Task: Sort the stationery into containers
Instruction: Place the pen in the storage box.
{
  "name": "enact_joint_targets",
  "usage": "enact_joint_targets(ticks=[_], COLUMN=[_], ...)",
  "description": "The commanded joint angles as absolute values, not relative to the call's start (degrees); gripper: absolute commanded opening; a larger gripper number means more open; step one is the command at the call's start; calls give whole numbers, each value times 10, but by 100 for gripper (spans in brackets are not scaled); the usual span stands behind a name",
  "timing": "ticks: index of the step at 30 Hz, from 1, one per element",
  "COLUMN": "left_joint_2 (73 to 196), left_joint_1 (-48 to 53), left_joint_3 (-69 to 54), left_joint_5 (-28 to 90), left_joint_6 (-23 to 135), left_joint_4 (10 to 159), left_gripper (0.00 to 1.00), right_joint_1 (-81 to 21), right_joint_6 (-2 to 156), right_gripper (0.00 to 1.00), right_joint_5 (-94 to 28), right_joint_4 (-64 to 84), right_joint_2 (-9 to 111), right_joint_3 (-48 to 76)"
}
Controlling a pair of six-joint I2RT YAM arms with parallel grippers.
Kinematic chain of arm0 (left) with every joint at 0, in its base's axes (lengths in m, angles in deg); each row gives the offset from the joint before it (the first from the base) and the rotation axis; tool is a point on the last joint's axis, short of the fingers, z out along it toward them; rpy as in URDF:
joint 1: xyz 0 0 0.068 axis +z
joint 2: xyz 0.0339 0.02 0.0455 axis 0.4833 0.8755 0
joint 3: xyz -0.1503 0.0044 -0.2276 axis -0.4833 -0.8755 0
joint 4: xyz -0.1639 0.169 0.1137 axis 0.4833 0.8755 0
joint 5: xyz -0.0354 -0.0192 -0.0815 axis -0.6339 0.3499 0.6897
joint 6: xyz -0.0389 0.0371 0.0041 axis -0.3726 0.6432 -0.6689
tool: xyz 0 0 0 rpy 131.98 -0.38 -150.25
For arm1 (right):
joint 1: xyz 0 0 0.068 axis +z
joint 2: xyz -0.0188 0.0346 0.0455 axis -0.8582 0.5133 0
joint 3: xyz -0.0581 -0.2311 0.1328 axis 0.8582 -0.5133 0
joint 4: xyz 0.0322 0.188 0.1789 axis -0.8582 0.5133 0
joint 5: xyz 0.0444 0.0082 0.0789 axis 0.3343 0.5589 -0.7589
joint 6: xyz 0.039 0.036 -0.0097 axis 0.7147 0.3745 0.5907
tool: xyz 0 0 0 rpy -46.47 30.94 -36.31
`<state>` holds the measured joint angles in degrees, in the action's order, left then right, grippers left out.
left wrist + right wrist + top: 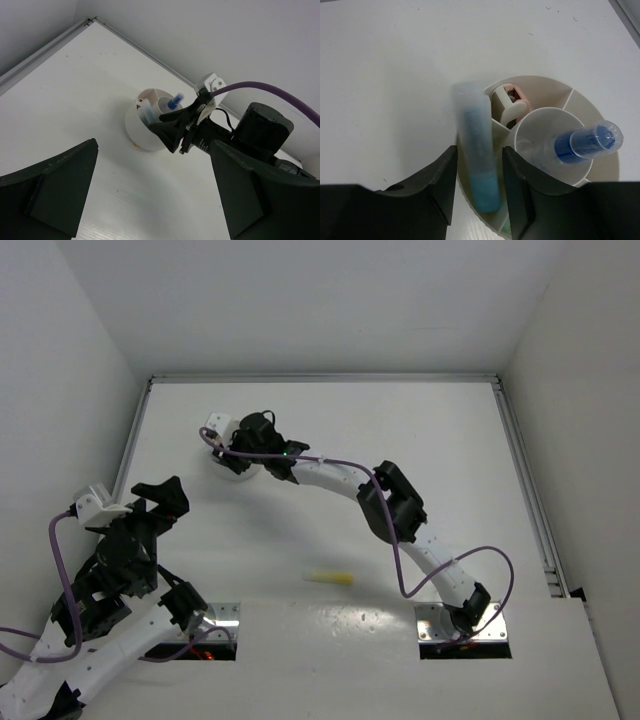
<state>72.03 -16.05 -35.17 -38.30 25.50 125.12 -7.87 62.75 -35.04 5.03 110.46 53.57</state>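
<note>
The right gripper (479, 150) hangs over the white dish (545, 85) at the table's (400, 420) far left, its fingers parted around a light blue marker (477, 165). The marker's lower end dips into an outer compartment, and its upper end is blurred. A clear blue-capped tube (587, 141) stands in the centre cup. A small pink-and-white thing (511, 102) sits in another compartment (I can't make out what it is). From overhead the arm hides most of the dish. The left gripper (154, 150) waits nearby, spread wide and empty. A yellow marker (330, 578) lies alone, well apart.

The right arm (390, 502) reaches far-left, right fingers (435, 185) narrowly parted; left arm (120, 570) folded, left fingers (55, 190) wide.
</note>
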Motion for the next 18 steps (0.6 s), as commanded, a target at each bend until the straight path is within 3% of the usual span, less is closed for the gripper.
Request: enact_joint_targets(ticks=[1, 8, 18], left_joint_2=[716, 716, 716], left_joint_1=[-157, -157, -157], left_joint_3=[-351, -351, -351], left_joint_5=[-391, -391, -391], left_joint_6=[256, 256, 256], left_joint_4=[1252, 1252, 1252], left_gripper=[100, 100, 100], right_joint_1=[-76, -76, -71], right_joint_6=[623, 623, 623], right_gripper=[42, 45, 41], right_joint_5=[-347, -347, -363], right_joint_4=[24, 29, 88], right_joint_2=[1088, 1082, 1039], right_joint_3=[537, 537, 587])
